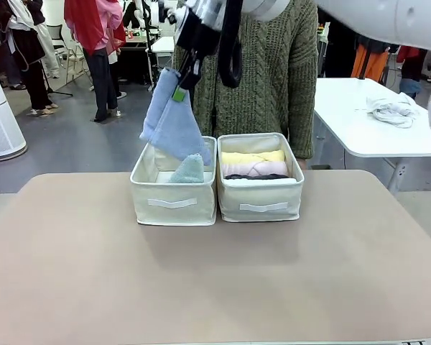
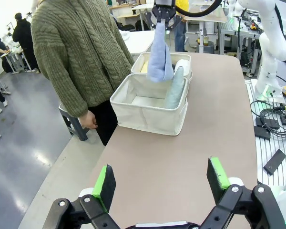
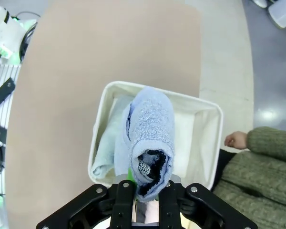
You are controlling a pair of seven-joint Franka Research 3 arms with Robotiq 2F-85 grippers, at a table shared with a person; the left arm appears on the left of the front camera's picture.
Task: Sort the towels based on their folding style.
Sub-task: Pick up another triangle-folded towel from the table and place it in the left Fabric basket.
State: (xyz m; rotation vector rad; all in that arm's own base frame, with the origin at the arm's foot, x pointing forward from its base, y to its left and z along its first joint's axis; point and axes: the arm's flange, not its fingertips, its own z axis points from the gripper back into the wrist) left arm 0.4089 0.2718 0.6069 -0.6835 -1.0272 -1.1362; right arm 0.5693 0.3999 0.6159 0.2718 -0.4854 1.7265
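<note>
Under the right claw: the light blue towel (image 1: 174, 118) hangs pinched at its narrow top, wide end down, over the left bin (image 1: 174, 203).
Right claw (image 1: 181, 85): fingers together, clamped on the light blue towel; seen from its wrist, the towel (image 3: 150, 138) hangs straight below the fingers into the open bin (image 3: 207, 143).
Left claw (image 2: 160, 181): fingers wide apart, nothing between them, high over bare tabletop (image 2: 181, 152), well short of both bins.
Near ground: the tabletop (image 1: 215, 280) on the robot's side of the bins carries nothing in the way.
Left bin contents: the mint green towel (image 1: 188, 170) stands tip up, just below and beside the hanging blue one; whether the two touch cannot be told.
Right bin (image 1: 260, 206): touching the left bin's side, holding the yellow towel (image 1: 253, 157) at the back, the pale pink towel (image 1: 256, 169) next, then the dark grey towel (image 1: 255, 177), a white towel nearest.
Beyond the bins: a person in a green knit sweater (image 1: 269, 72) stands close behind them, one hand (image 3: 235, 140) just past the left bin's rim.
Farther off: a white side table (image 1: 373, 122) with a cable bundle (image 1: 391, 109).
</note>
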